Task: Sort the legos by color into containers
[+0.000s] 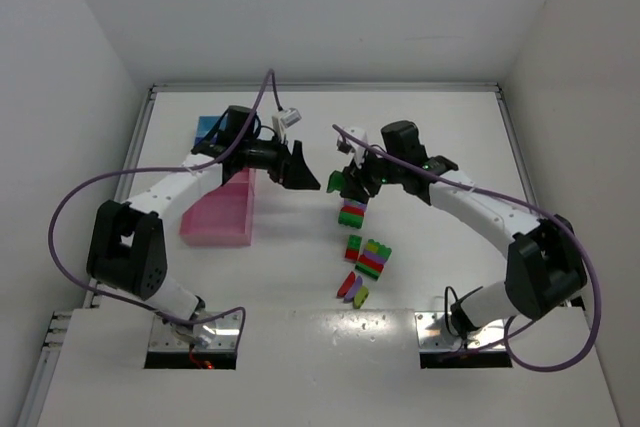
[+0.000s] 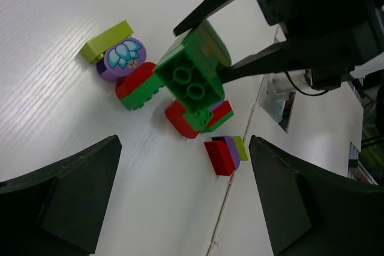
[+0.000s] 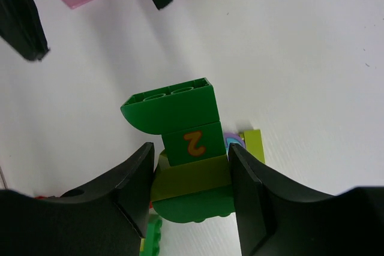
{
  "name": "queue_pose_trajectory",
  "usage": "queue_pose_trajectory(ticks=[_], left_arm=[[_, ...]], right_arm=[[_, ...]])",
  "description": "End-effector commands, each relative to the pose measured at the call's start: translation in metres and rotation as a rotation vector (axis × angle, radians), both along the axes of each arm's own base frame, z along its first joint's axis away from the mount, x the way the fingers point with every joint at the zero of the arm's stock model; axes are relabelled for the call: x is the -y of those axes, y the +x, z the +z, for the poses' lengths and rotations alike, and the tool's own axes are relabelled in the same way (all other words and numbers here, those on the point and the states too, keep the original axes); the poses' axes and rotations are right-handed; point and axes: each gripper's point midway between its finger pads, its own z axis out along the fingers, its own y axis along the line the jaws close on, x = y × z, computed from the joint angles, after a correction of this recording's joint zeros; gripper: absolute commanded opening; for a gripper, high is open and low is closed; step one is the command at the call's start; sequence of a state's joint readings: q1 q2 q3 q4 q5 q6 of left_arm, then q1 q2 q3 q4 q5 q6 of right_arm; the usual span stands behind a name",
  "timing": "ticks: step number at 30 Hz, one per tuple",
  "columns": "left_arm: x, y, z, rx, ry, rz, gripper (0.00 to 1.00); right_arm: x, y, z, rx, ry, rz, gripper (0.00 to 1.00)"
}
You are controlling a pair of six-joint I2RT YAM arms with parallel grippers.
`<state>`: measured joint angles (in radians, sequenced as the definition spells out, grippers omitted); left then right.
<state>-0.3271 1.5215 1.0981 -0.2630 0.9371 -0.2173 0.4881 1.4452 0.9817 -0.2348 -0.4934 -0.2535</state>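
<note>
An orange numeral "2" is printed on one face of the green stack (image 3: 174,109), which is clamped between the fingers of the right gripper (image 3: 191,169). The stack is topped by a curved green brick with a duller olive layer lower down. A pale blue lotus flower is printed on a round purple piece (image 2: 122,58), which lies on the table (image 1: 430,117) against a yellow-green brick (image 2: 108,40). No other writing can be read.

The left gripper (image 2: 183,166) is held with its fingers wide apart and nothing between them. It is pointed toward the held stack from the left. Only a narrow gap is left between the two grippers in the overhead view.

The stack appears to be raised above the loose bricks (image 1: 365,257), though it cannot be settled whether it is clear of them. These bricks are strung in a short line toward the near edge.

The pink tray (image 1: 220,212) lies just left of the left gripper, with a blue tray (image 1: 208,127) at its far end. Bare white surface is seen beyond both grippers up to the back rim, and to the right as far as the side rail.
</note>
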Motion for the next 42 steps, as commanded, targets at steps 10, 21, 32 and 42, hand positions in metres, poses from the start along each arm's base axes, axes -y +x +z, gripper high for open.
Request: queue_pose_trajectory(ticks=[10,21,32,42], left_arm=[[0.036,0.016,0.015,0.006,-0.047,-0.061,0.94],[0.047,0.014,0.008,-0.027,-0.05,-0.102,0.72],[0.031,0.02,0.02,-0.046,-0.109,-0.114,0.25],[-0.045,0.032,0.026,0.072,0.012,0.09,0.16]], right_arm=[[-0.033,0.017,0.027,0.067,0.034,0.001,0.0],[-0.042,0.013,0.032,0.092,0.018,0.015,0.0],[-0.018,0.0,-0.001,0.083,-0.06,-0.028,0.0],[0.0,0.005,0.0,0.111,-0.076,-0.079,0.0]])
